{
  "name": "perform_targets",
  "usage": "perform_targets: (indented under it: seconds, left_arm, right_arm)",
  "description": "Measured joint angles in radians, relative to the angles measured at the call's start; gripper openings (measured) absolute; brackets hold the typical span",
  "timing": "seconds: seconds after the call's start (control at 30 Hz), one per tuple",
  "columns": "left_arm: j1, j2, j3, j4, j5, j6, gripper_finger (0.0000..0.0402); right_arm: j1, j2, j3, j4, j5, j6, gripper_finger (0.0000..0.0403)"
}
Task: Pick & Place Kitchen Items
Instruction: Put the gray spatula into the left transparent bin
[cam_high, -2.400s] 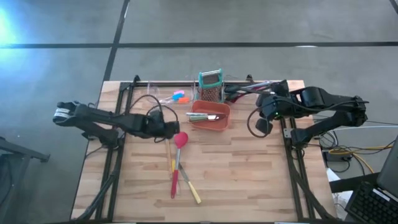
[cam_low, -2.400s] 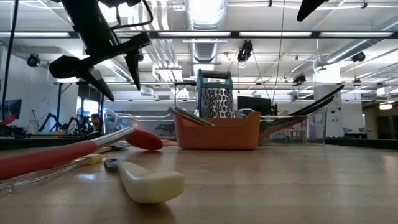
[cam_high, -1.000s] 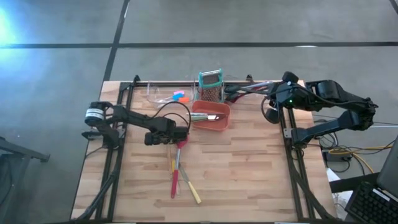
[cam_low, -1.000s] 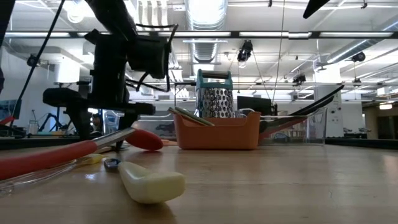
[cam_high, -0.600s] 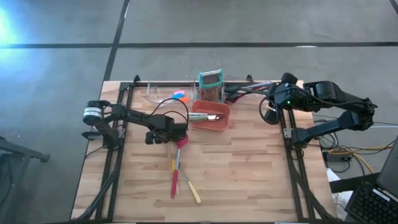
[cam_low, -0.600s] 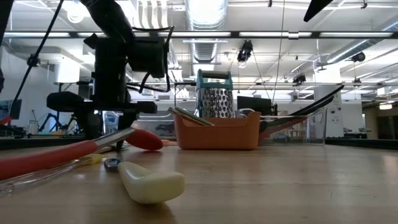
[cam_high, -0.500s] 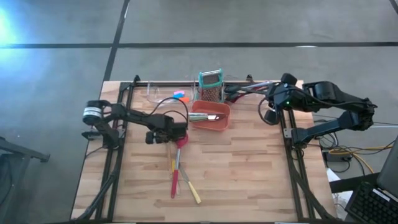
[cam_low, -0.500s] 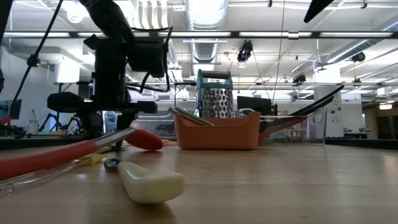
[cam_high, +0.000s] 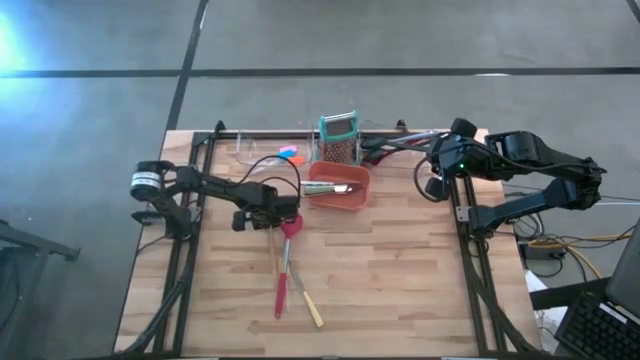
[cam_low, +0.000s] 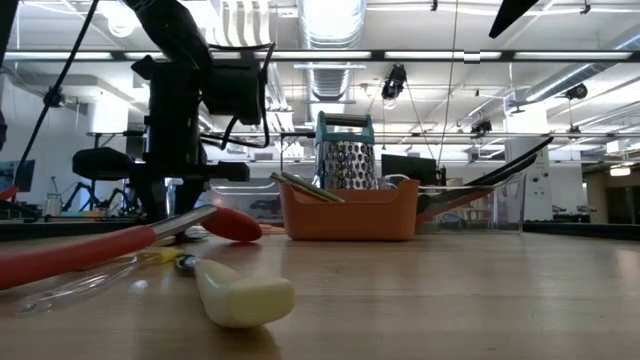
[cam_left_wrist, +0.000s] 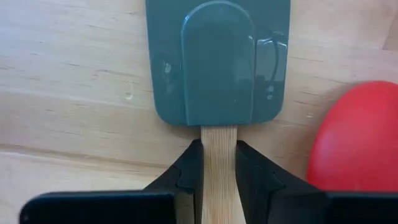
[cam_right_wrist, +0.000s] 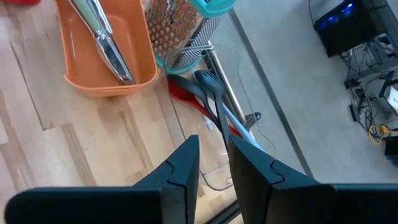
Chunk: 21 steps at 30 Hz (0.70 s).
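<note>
My left gripper (cam_left_wrist: 219, 169) is down on the wooden table (cam_high: 400, 270), just left of the orange bin (cam_high: 337, 186), and its two fingers (cam_left_wrist: 186, 171) are squeezed on the thin wooden handle of one grey spatula (cam_left_wrist: 219, 59). A second ago those fingers stood wide apart; now they have closed on the handle. Right beside the spatula head lies one red spoon (cam_high: 287, 262), its round bowl touching nothing I can be sure of. Below it on the table I count one more long thing with a pale yellow handle (cam_high: 309, 306), and from the low view that pale handle (cam_low: 244, 292) has shifted a little since before. At the far edge I see small blue and orange scrapers (cam_high: 289, 154), too small to count well. In the bin lie two shiny metal utensils (cam_right_wrist: 104, 46). Behind the bin stands one teal box grater (cam_high: 338, 137). Next to it lie a few dark and red spoons (cam_right_wrist: 208, 93). My right gripper (cam_right_wrist: 213, 163) hangs over the far right corner, fingers a small gap apart, holding nothing, and it has hardly moved.
</note>
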Motion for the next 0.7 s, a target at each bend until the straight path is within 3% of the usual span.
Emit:
perform_targets:
  seconds: [0.43, 0.7]
  left_arm:
    - [-0.04, -0.287, 0.018, -0.093, -0.04, 0.05, 0.0067]
    - [-0.079, -0.477, 0.075, -0.108, -0.159, 0.099, 0.0067]
  right_arm:
    - [0.0, -0.007, -0.001, -0.001, 0.001, -0.016, 0.0061]
    - [0.0, -0.016, -0.001, 0.001, 0.003, -0.015, 0.0062]
